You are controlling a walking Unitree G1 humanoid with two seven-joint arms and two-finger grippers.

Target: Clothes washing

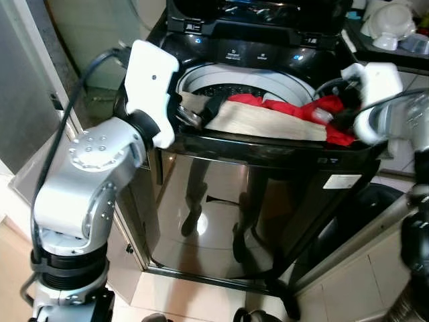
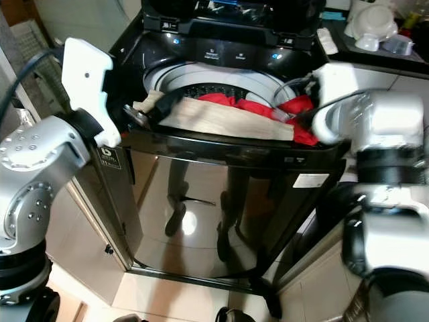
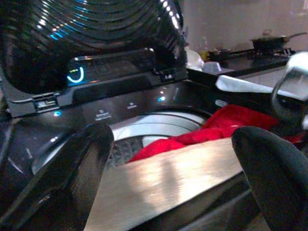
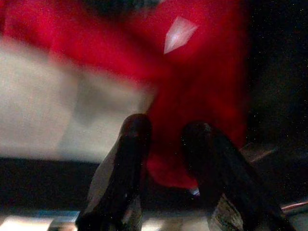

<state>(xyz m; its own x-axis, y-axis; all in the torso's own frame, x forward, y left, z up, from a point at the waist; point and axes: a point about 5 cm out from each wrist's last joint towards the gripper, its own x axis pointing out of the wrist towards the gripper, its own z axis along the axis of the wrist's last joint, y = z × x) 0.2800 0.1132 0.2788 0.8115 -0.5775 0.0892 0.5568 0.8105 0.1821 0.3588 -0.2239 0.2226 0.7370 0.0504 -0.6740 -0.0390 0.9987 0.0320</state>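
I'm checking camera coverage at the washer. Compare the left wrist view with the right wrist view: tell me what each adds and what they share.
Left wrist view alone: the raised washer lid, the lit control panel, the drum rim and a pot on a stove behind.

Right wrist view alone: the right gripper, its fingers apart at the red garment's edge.

Both: that red garment and the beige cloth lying over the washer's front edge.

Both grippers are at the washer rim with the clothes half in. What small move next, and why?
Probably push the beige cloth and red garment forward, down into the drum. Both still drape over the washer's front rim. The left gripper straddles the beige cloth, fingers open; the right gripper is over the red garment at that rim, fingers apart.
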